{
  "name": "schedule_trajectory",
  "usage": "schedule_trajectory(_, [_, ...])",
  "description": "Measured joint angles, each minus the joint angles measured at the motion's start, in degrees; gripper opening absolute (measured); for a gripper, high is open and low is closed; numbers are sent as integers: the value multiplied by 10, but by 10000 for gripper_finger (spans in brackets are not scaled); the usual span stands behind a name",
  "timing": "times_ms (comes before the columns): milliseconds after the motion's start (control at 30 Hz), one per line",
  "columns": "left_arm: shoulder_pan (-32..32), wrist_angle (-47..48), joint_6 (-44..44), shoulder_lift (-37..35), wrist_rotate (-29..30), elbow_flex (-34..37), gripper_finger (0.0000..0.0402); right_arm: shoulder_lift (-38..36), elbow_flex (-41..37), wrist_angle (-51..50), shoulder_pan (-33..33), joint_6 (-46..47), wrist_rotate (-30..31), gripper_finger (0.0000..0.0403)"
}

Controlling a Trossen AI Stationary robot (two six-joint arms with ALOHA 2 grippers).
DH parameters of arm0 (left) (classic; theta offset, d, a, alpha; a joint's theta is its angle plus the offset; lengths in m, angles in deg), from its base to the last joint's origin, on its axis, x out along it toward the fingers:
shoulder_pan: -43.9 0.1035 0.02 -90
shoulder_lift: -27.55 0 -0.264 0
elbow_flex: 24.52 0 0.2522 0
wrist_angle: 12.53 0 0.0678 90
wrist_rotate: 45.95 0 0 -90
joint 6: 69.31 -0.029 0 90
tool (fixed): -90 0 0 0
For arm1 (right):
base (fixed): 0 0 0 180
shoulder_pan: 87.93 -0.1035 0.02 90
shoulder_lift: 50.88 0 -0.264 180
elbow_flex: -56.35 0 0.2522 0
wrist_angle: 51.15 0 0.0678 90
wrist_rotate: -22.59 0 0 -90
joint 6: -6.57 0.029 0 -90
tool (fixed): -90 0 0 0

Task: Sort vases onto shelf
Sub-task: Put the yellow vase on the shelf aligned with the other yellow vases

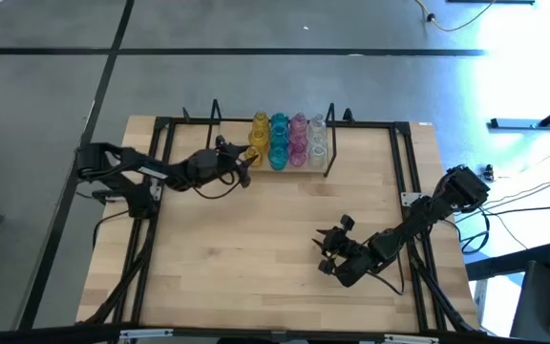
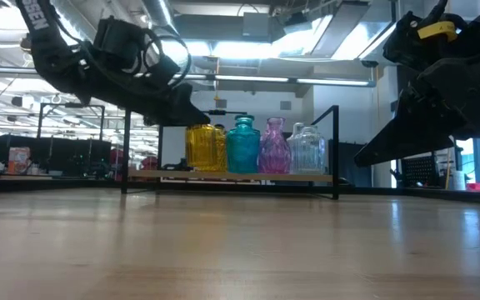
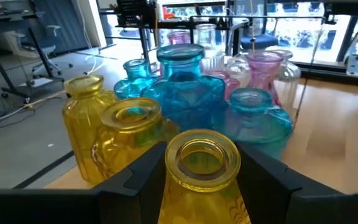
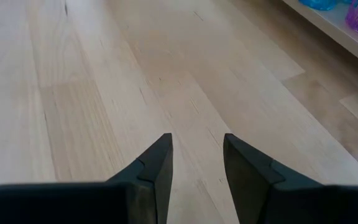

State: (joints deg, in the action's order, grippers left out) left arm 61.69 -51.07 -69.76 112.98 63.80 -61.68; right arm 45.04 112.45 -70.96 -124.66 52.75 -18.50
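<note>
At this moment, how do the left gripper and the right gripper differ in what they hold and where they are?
The left gripper is closed around a yellow vase; the right gripper holds nothing, its fingers apart over bare wood. The left gripper is at the shelf, beside the yellow vases already standing there; the right gripper waits over the tabletop, away from the shelf. Both are dark two-finger grippers.

Left gripper [image 3: 201, 180] clamps a yellow vase [image 3: 202, 163] between its fingers; right gripper [image 4: 196, 163] hangs with fingers parted, nothing between them.
</note>
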Motion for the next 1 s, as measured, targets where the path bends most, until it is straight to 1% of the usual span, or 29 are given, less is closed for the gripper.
schedule_trajectory(233, [7,-57,4,46,0,0,170,0,0,0,0,0,0,127])
schedule_trajectory(533, [7,-75,1,59,0,-1,172,0,0,0,0,0,0,127])
schedule_trajectory(867, [7,-75,-1,59,1,-1,219,0,0,0,0,0,0,127])
schedule_trajectory(1000, [7,-75,-1,59,1,-1,229,0,0,0,0,0,0,127])
